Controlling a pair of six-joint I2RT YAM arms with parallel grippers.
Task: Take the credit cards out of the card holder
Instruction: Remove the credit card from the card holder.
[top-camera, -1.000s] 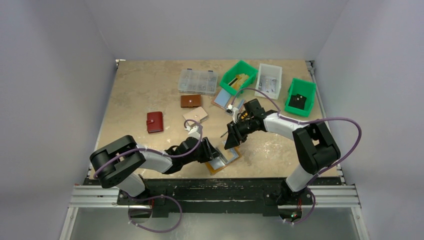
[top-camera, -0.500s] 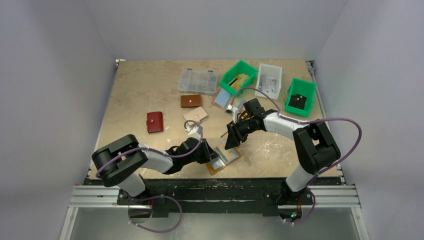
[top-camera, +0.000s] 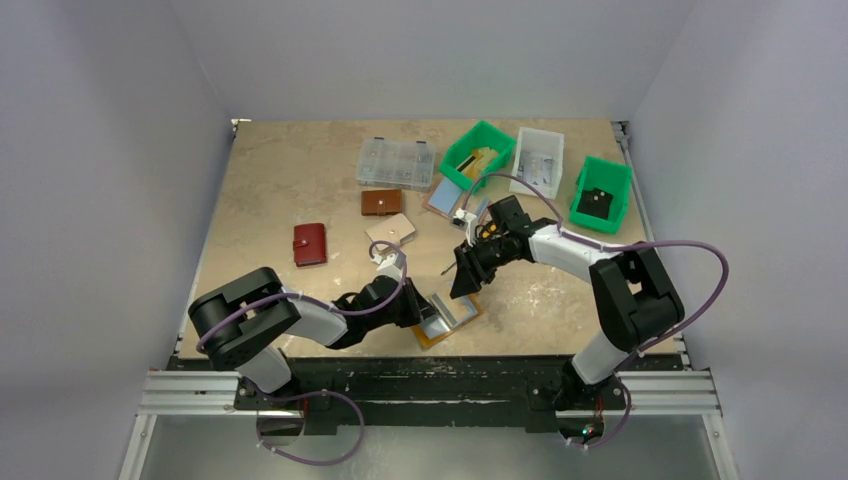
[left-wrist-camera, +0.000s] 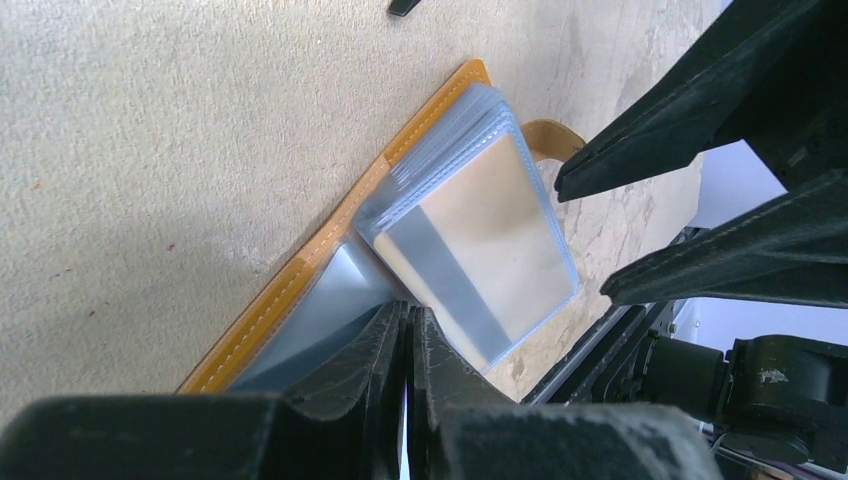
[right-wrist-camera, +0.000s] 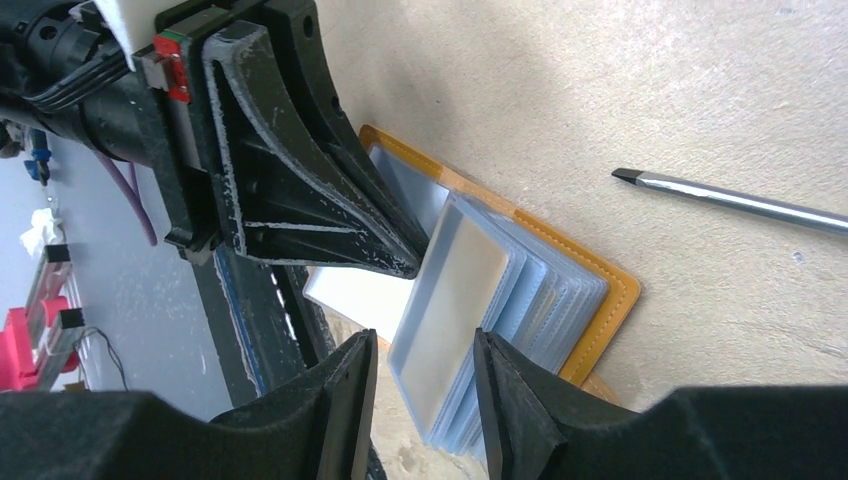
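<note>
The mustard card holder (top-camera: 436, 338) lies open near the table's front edge, its orange rim (left-wrist-camera: 300, 270) on the tabletop. A fan of clear blue sleeves stands up from it. The top sleeve holds a beige credit card (left-wrist-camera: 480, 245) with a grey stripe. My left gripper (left-wrist-camera: 408, 312) is shut, and its tips press at the fold, against the base of the sleeves. My right gripper (right-wrist-camera: 425, 385) is open and its fingers straddle the free edge of the sleeve stack (right-wrist-camera: 470, 300) without closing on it. In the top view both grippers meet over the holder, left gripper (top-camera: 425, 312) and right gripper (top-camera: 465, 283).
A screwdriver (right-wrist-camera: 740, 200) lies on the table just beyond the holder. Farther back are a red wallet (top-camera: 310, 244), a brown wallet (top-camera: 381, 202), a beige wallet (top-camera: 390, 229), a clear organiser box (top-camera: 396, 162), two green bins (top-camera: 477, 155) (top-camera: 601, 193) and a white bin (top-camera: 538, 161).
My left gripper has closed at the holder's fold. The right gripper's jaws have widened slightly. Both arms have barely shifted.
</note>
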